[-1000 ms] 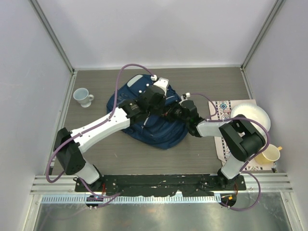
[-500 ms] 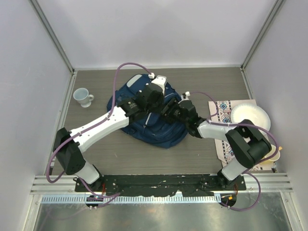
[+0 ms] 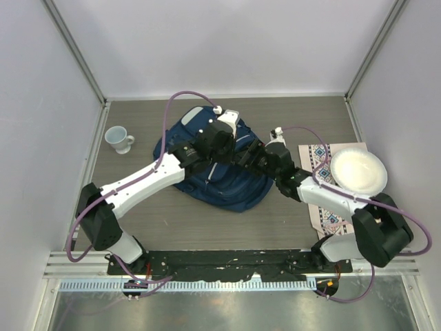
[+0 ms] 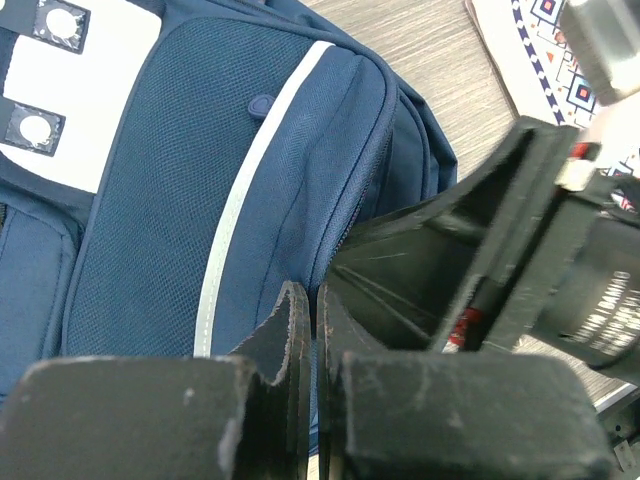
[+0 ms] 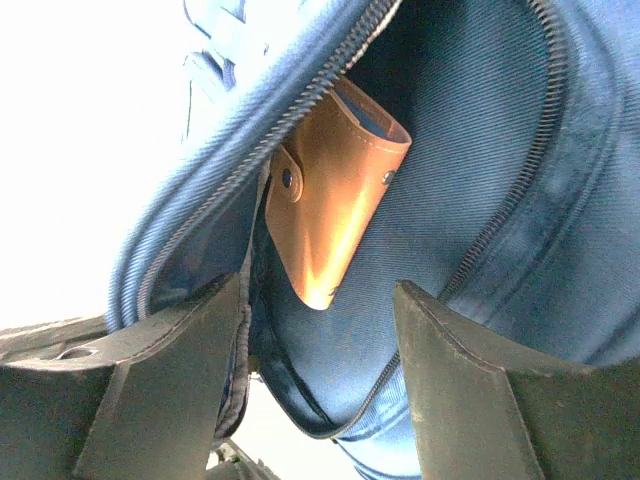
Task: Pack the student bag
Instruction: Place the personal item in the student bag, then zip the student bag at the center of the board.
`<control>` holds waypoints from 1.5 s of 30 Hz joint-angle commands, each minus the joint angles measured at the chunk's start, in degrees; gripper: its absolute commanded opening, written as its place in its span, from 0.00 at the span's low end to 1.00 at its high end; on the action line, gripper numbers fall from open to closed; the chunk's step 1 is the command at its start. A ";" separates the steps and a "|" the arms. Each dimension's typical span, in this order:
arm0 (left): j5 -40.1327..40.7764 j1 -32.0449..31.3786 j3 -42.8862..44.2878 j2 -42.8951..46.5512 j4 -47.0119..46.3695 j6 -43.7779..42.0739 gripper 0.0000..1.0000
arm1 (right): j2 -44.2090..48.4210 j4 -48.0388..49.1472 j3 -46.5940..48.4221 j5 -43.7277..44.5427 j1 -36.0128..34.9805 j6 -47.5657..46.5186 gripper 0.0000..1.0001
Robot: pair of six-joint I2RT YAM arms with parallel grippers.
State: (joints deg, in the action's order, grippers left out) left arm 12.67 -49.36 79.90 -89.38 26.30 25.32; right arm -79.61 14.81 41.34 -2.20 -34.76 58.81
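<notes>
The student bag (image 3: 227, 189), navy with thin white stripes, lies in the middle of the table. My left gripper (image 3: 231, 148) is over its upper part. In the left wrist view its fingers (image 4: 314, 295) are shut on a thin fold of the bag's fabric (image 4: 200, 180) by the zipper. My right gripper (image 3: 253, 156) reaches into the bag from the right. In the right wrist view its jaws (image 5: 320, 340) stand open at the mouth of an unzipped pocket (image 5: 480, 150). A tan leather wallet (image 5: 335, 195) lies inside the pocket, touched by neither finger.
A white mug (image 3: 120, 138) stands at the left of the table. A white plate (image 3: 358, 171) rests on a patterned mat (image 3: 320, 162) at the right. Enclosure walls close in on three sides.
My right gripper has opened and let go of the wallet inside the pocket, and the right arm has drawn back to the right. The left gripper has stayed shut on the bag.
</notes>
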 commanded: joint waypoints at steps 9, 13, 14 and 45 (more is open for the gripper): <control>-2.38 0.32 -2.46 3.95 -6.18 2.01 0.02 | 15.97 -16.65 -3.11 19.68 0.66 -6.52 0.68; -4.75 0.32 -4.83 4.39 -7.32 3.15 0.10 | 18.79 -17.62 -4.25 21.00 2.77 -6.34 0.68; -5.02 0.32 -5.19 4.57 -7.49 3.33 0.19 | 19.32 -17.62 -4.17 20.74 3.29 -6.42 0.68; -16.44 19.29 -31.82 22.59 -10.31 8.69 0.83 | 10.89 -7.86 -2.14 -0.09 4.71 -9.24 0.68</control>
State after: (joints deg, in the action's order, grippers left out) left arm 4.25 -33.17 48.64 -67.48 21.17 34.13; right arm -68.14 4.71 36.45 0.19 -29.78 50.85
